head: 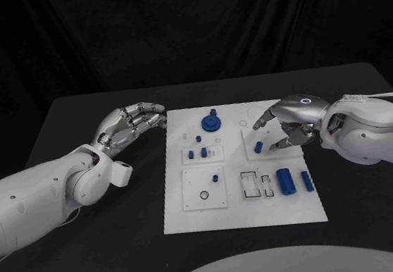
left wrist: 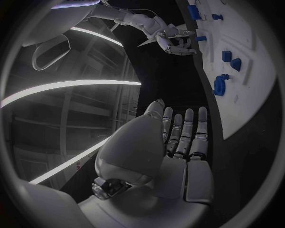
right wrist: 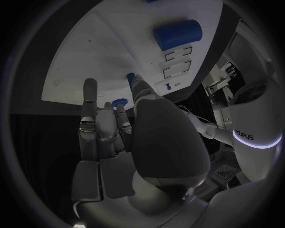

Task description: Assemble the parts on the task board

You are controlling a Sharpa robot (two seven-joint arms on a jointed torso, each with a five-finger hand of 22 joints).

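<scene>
The white task board (head: 231, 205) lies in the middle of the black table. On it are a round blue part (head: 212, 122) at the far edge, a few small blue pieces (head: 197, 154) left of centre, and a blue cylinder (head: 285, 181) near a thinner blue part (head: 307, 181) at the near right. My right hand (head: 291, 119) hovers over the board's far right, fingers spread, holding nothing, just above a small blue piece (head: 258, 146). In the right wrist view that piece (right wrist: 120, 102) sits by the fingertips (right wrist: 89, 88). My left hand (head: 133, 124) is off the board's far left corner, empty.
In the left wrist view the fingers (left wrist: 185, 128) lie straight, side by side, next to the board edge (left wrist: 249, 95), with the right hand (left wrist: 175, 40) farther off. Rectangular recesses (head: 256, 185) lie beside the cylinder. Black table (head: 118, 221) surrounds the board.
</scene>
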